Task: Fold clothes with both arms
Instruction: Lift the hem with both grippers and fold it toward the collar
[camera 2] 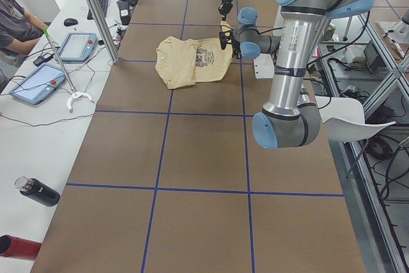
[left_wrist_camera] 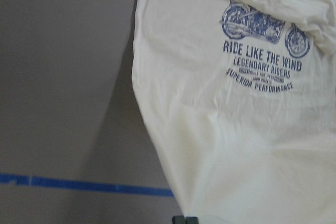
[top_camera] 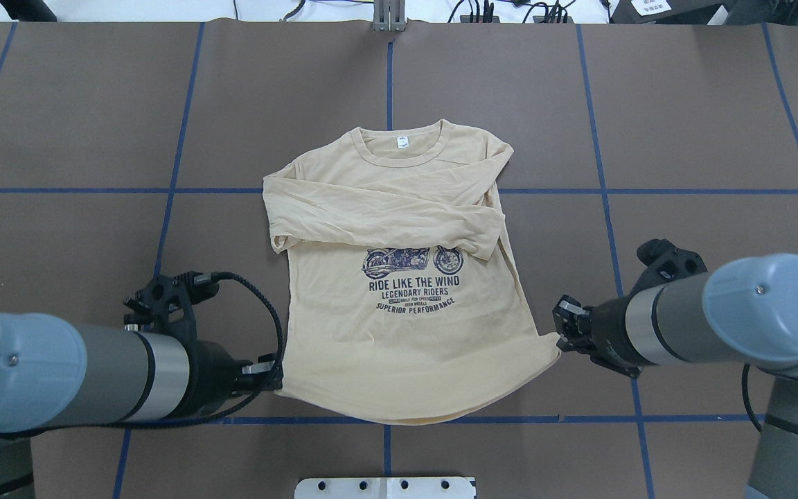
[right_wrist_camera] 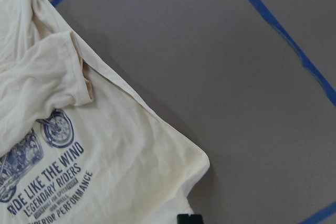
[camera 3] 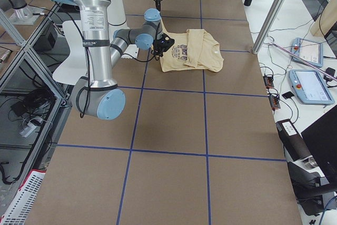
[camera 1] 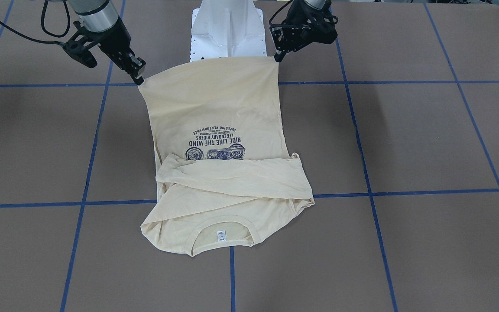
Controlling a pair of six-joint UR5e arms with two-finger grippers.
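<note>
Found left tool (top_camera: pixel 269 369) clamped shut on the hem corner at 7 o'clock of the T-shirt (top_camera: pixel 406 326). Found right tool (top_camera: pixel 562 334) likewise closed on the hem corner at 4 o'clock. Saw both corners raised off the surface (top_camera: pixel 94 125) in the front-facing view, with the hem (top_camera: pixel 406 410) stretched between the tools and the rest of the cloth lying flat. Judged the two-corner pinch as a way of keeping the bottom edge straight and level, ready for carrying toward 12 o'clock over the chest; could not know the actual move.

Noted both sleeves (top_camera: pixel 385 215) already crossed over the chest, touching the top of the print (top_camera: pixel 413 281) and hiding part of the motorcycle graphic. Likely tucked there to narrow the body into a rectangle before a bottom-up fold.

Placed T-shirt mid-surface, front up, over a crossing of blue tape line (top_camera: pixel 59 190) marks. Read long axis as 6-to-12 o'clock in the overhead view: hem at 6 nearest the robot, collar with neck label (top_camera: pixel 402 143) at 12, pointing away from the robot.

Judged task as partway: sleeves in, body fold not yet made. Flagged thin cloth as prone to sagging mid-hem without equal lift on both sides.
</note>
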